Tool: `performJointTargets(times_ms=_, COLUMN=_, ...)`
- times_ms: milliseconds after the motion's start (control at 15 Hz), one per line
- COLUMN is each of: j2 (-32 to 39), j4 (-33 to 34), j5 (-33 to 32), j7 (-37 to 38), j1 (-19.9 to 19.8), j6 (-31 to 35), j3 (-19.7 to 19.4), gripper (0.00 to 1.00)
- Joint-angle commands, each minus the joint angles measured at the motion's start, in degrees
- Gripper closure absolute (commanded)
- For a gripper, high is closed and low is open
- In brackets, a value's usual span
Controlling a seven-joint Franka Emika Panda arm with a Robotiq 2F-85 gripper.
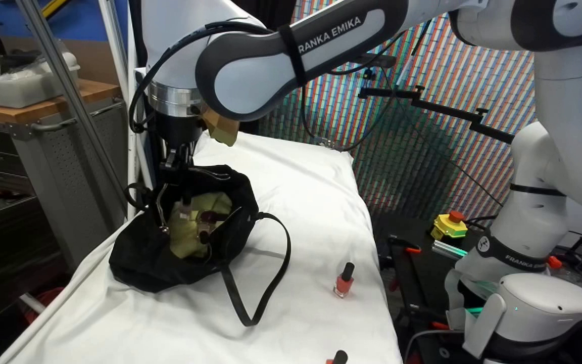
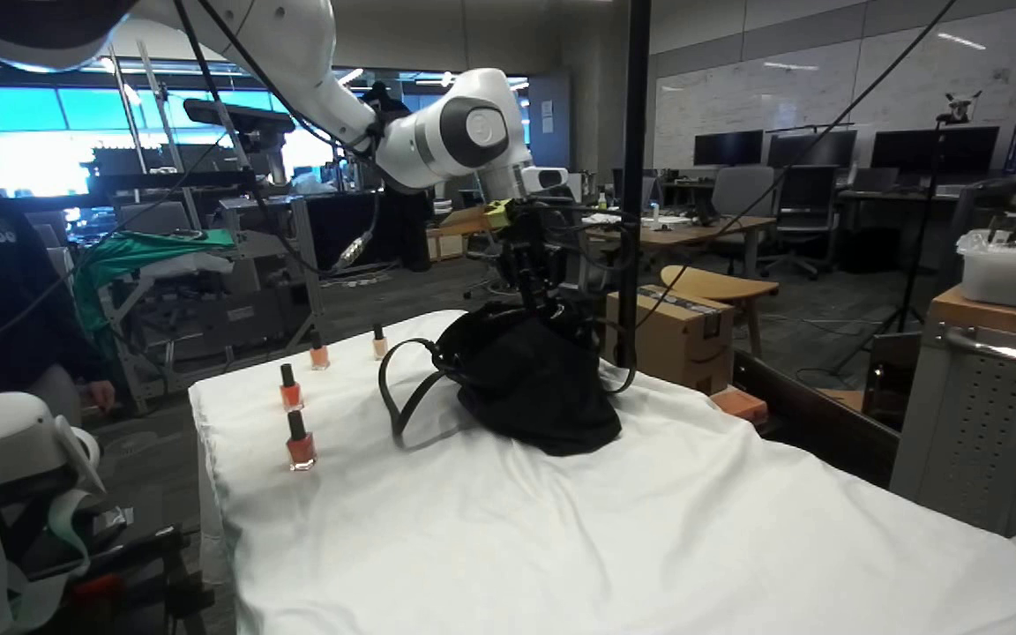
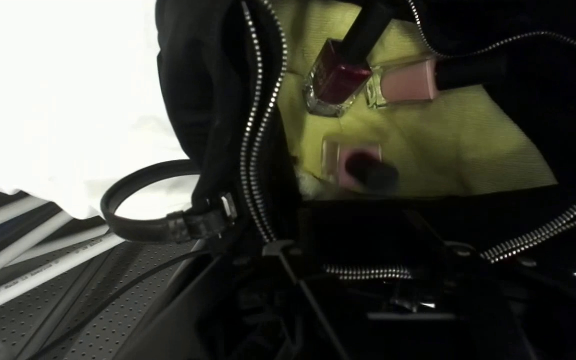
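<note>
My gripper points down over the mouth of a black handbag on the white-covered table. In the wrist view its dark fingers merge with the black bag, but the jaws look parted, with zipper teeth showing between. Just beyond them is a blurred pink polish bottle, black cap towards the camera, apart from the fingers. On the yellow cloth inside lie a dark red bottle and a light pink bottle. The bag's side hides its contents in an exterior view, where the gripper stands above it.
Several orange and peach polish bottles stand along the table edge, one orange bottle beyond the bag's strap. White poles rise close behind the bag. A white headset sits by the robot base. A person stands nearby.
</note>
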Motion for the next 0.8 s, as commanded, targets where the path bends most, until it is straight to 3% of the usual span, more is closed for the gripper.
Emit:
performJointTargets(times_ms=0, j2=2.65, j4=5.24, j5=0.74, j7=-1.64, j1=0.39, j6=-2.46, j3=-0.74, gripper=0.15)
performJointTargets(times_ms=133, j2=2.60, j4=5.23, j5=1.23, j7=-1.71, j1=0.15, j6=-2.41, j3=-0.62, gripper=0.02)
performJointTargets(times_ms=200, j2=2.19, j4=4.76, j5=1.51, j7=-1.70, j1=0.04, j6=-2.40, j3=-0.57, gripper=0.00)
performJointTargets(times_ms=733, j2=-9.31, j4=-10.61, j5=3.40, j7=0.27, j1=-0.55, j6=0.86, j3=0.09, gripper=0.00)
